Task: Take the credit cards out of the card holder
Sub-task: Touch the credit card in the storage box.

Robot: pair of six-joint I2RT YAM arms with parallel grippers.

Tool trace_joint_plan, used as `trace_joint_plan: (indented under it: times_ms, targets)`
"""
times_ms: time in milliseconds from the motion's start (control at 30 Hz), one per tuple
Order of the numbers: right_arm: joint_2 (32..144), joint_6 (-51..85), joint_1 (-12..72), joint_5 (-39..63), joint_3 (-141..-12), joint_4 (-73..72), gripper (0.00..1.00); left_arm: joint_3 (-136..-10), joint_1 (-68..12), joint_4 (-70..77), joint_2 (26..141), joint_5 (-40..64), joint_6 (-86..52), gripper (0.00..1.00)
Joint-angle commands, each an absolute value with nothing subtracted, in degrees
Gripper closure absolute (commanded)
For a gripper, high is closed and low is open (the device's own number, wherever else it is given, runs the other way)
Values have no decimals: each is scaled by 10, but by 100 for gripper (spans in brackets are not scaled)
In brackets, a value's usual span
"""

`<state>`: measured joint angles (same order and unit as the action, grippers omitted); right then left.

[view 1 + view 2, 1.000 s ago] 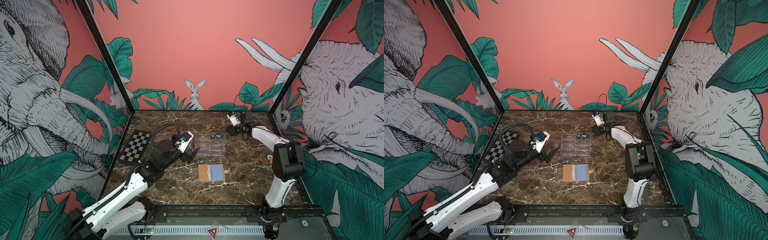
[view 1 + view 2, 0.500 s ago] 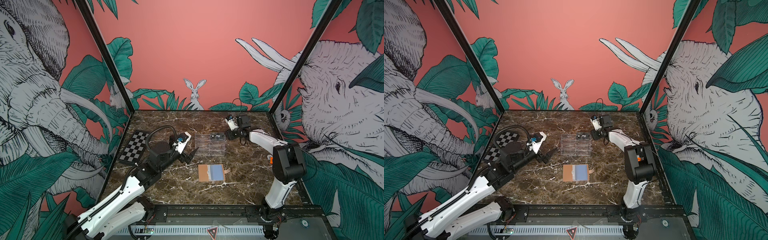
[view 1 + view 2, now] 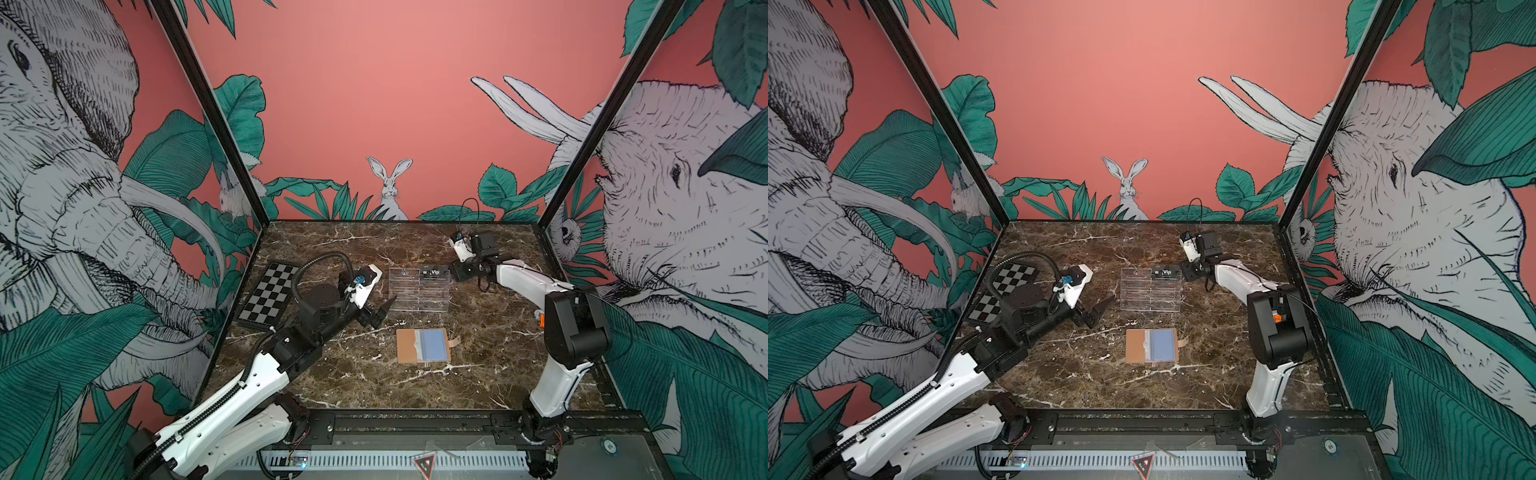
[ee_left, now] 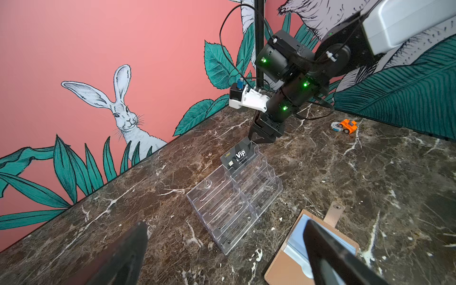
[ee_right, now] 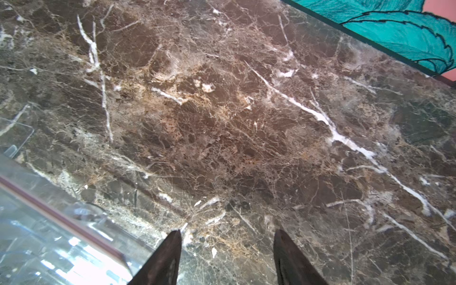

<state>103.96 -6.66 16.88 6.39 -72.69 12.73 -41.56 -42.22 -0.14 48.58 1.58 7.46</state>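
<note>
The card holder (image 3: pixel 422 345) (image 3: pixel 1151 346) (image 4: pixel 291 266) lies open flat on the marble, tan, with bluish clear sleeves on its right half and its snap tab pointing right. One black credit card (image 3: pixel 434 273) (image 3: pixel 1166 273) (image 4: pixel 238 156) with white "Vip" lettering stands in the top tier of a clear acrylic stand (image 3: pixel 419 291). My right gripper (image 3: pixel 455 272) (image 3: pixel 1187 274) (image 5: pixel 227 233) is open and empty, low at the stand's back right corner, just beside the card. My left gripper (image 3: pixel 382 311) (image 3: pixel 1100 311) (image 4: pixel 225 223) is wide open and empty, left of the stand and up-left of the holder.
A black-and-white chequered board (image 3: pixel 268 297) lies at the left edge behind my left arm. A small orange toy car (image 4: pixel 348 125) and a round disc sit near the right wall, behind my right arm. Bare marble (image 3: pixel 374 386) lies in front of the holder.
My right gripper has edged left and lower toward the stand's back right corner. The left arm has drawn back slightly to the left. The card stays in the stand.
</note>
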Motion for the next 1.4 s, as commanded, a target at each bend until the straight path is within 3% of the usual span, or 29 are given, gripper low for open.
trace_joint_plan:
  times_ms: [0,1000,1100,1167,1367]
  targets:
    - [1011,-69,172,39,-737,128,40,-405,-419,-5,471,14,63,1]
    - [983,-52,202,-22,-711,121,38,-381,-419,-14,435,2,51,1]
    - [957,-50,185,-29,-689,110,31,-378,-419,-15,433,-21,43,1]
    - [930,-48,170,-27,-667,96,2,-368,-419,-3,432,-49,33,1]
    - [819,-32,108,25,-574,33,2,-352,-412,42,471,-204,20,1]
